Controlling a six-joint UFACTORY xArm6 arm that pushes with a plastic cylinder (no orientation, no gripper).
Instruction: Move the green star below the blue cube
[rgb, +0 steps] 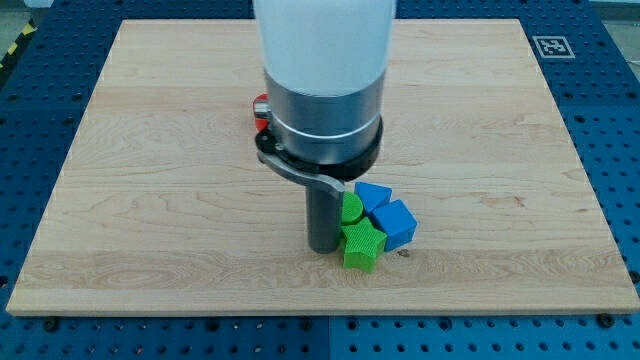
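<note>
The green star (361, 243) lies on the wooden board (150, 180), low in the view just right of centre. The blue cube (396, 223) touches it on the star's upper right. My tip (322, 247) stands on the board directly left of the green star, touching or nearly touching it. A second green block (351, 207), shape unclear, sits just above the star, partly behind the rod. Another blue block (373, 194) sits above the blue cube, touching it.
A red block (259, 108) peeks out at the left of the arm's wide grey and white body (322, 90), mostly hidden. The board's bottom edge (320, 308) runs not far below the star. A fiducial tag (549, 45) lies at top right.
</note>
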